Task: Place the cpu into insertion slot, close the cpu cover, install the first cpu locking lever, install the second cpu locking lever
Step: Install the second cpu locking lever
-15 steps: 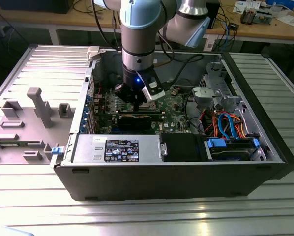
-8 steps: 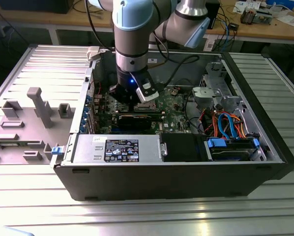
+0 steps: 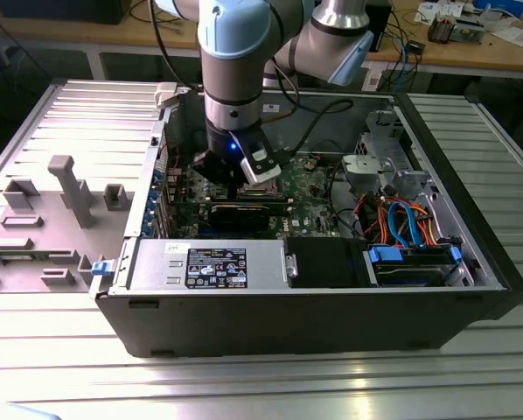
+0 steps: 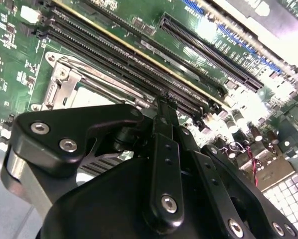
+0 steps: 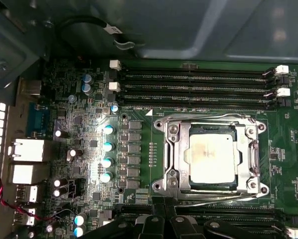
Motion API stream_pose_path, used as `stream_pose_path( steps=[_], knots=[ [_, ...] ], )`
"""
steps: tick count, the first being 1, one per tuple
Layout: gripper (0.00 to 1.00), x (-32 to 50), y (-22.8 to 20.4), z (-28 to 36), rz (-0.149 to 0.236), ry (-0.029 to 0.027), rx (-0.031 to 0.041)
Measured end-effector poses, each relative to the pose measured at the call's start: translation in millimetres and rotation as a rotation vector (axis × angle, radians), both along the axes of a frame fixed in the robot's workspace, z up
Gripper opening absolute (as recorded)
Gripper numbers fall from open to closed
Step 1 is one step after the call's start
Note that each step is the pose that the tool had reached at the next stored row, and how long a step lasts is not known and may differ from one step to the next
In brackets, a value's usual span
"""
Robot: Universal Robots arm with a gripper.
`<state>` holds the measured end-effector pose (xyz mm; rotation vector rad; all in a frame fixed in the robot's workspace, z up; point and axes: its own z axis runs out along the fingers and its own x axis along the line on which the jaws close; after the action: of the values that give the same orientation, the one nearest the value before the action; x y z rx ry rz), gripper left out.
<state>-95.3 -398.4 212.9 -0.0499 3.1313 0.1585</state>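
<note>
- The cpu [image 5: 212, 158] lies flat in the slot [image 5: 189, 164], its dull silver top showing through the window of the cover [image 5: 175, 149]; the chip looks seated, so the first step reads as done.
- The cover is down over the socket, flat against the chip's edges, which I take as closed.
- One thin lever [image 5: 209, 198] runs along the socket edge nearest the fingers, and a second lever [image 5: 209, 117] runs along the opposite edge by the memory slots [image 5: 194, 84]. Whether either is hooked under its catch I cannot tell.
- The gripper [image 5: 164, 219] hangs low over the board just beside the socket, at the edge where the near lever lies; that placement suits work on that lever, as I judge it.
- In the second wrist view the fingers [image 4: 161, 107] meet at a narrow tip just above the board, closed with nothing between them.
- Counted in the first wrist view: one cpu, one cover, two levers, four memory slots above the socket.
- In the exterior view the arm [image 3: 235, 79] reaches straight down into the open case [image 3: 331, 306], which lies on its side on a ribbed metal surface [image 3: 244, 385].
</note>
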Motion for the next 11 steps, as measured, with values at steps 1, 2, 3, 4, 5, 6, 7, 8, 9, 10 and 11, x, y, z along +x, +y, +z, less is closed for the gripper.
stream_pose_path(
  steps=[1, 2, 3, 4, 5, 6, 7, 8, 9, 10, 11],
  knots=[
    [0.11, 0.0, -0.3, 0.3, 0.000, 0.0001, -0.0001],
    [0.11, -0.1, -0.4, 0.9, 0.000, 0.0002, -0.0002],
    [0.11, 0.0, -0.4, 3.1, 0.000, 0.0002, -0.0004],
    [0.11, 0.0, -0.5, 5.5, 0.000, 0.0002, -0.0006],
    [0.11, 0.0, -0.5, 6.7, 0.000, 0.0002, -0.0010],
    [0.11, 0.1, -0.6, 6.9, 0.000, 0.0001, -0.0009],
    [0.11, 0.1, -1.1, 6.9, 0.000, 0.0001, -0.0009],
    [0.11, 0.1, -2.0, 7.0, 0.000, 0.0002, -0.0010],
    [0.11, 0.1, -2.7, 7.0, 0.000, 0.0002, -0.0009],
    [0.11, 0.1, -3.7, 6.9, 0.000, 0.0001, 0.0002],
    [0.11, 0.1, -4.6, 6.7, 0.000, 0.0001, 0.0020]
  ],
)
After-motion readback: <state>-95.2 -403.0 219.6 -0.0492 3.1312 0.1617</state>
